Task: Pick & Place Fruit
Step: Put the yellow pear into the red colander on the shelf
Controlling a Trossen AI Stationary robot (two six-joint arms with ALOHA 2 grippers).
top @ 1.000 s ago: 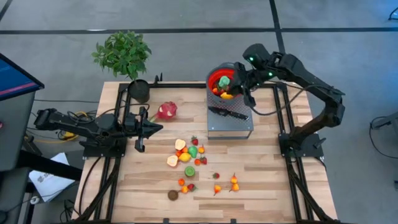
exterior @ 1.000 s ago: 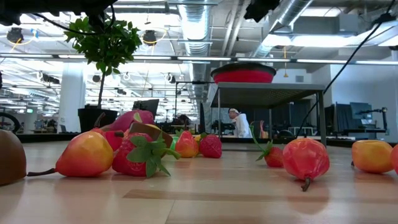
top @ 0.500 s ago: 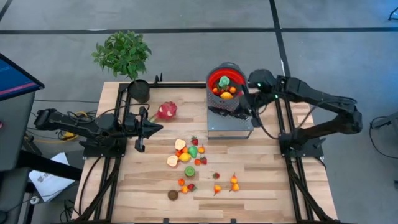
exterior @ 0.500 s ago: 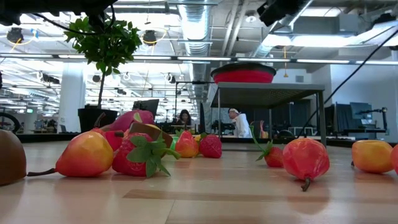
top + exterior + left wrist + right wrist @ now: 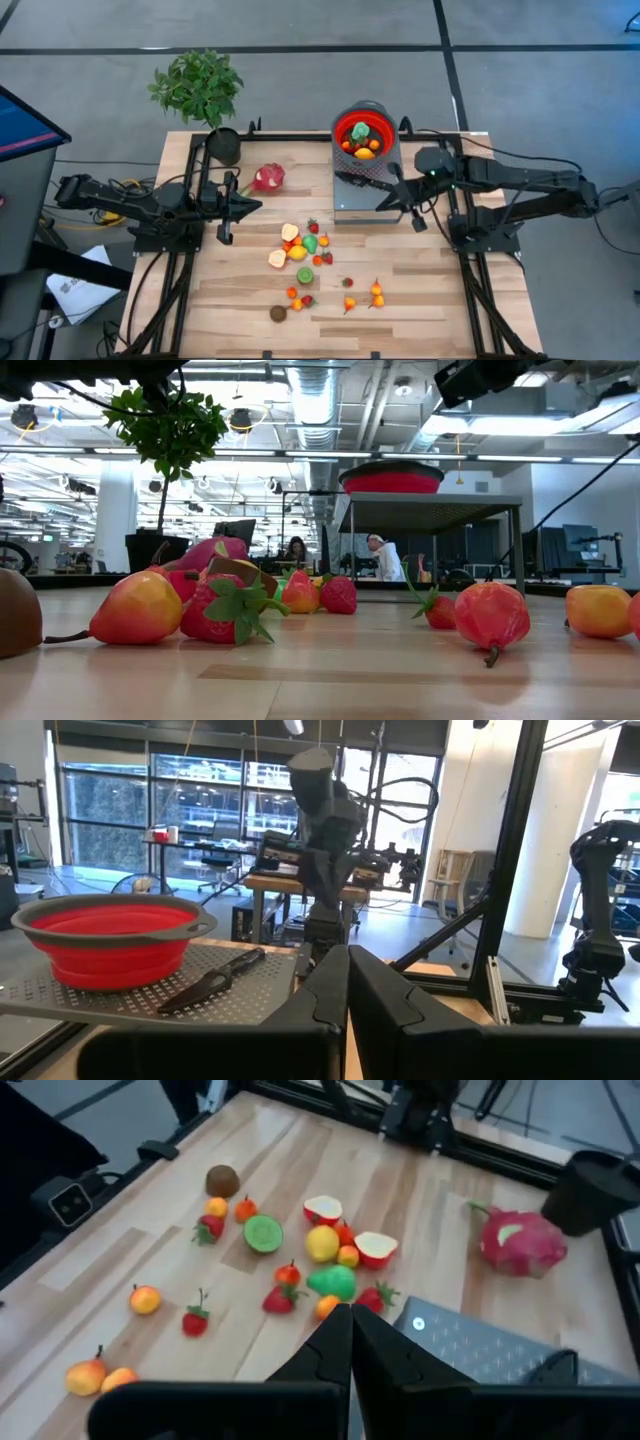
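Your right hand [image 5: 411,205] has its fingers pressed together on nothing, hanging just off the perforated metal stand [image 5: 372,204], with the round red bowl [image 5: 362,133] just beyond it already holding a few orange, red and green pieces. The rest of the fruit [image 5: 305,250] lies scattered on the plank wood table [image 5: 420,290] well off to that hand's side. The spiky pink dragon fruit [image 5: 267,178] is near your left hand [image 5: 243,207], which waits pinched shut and empty.
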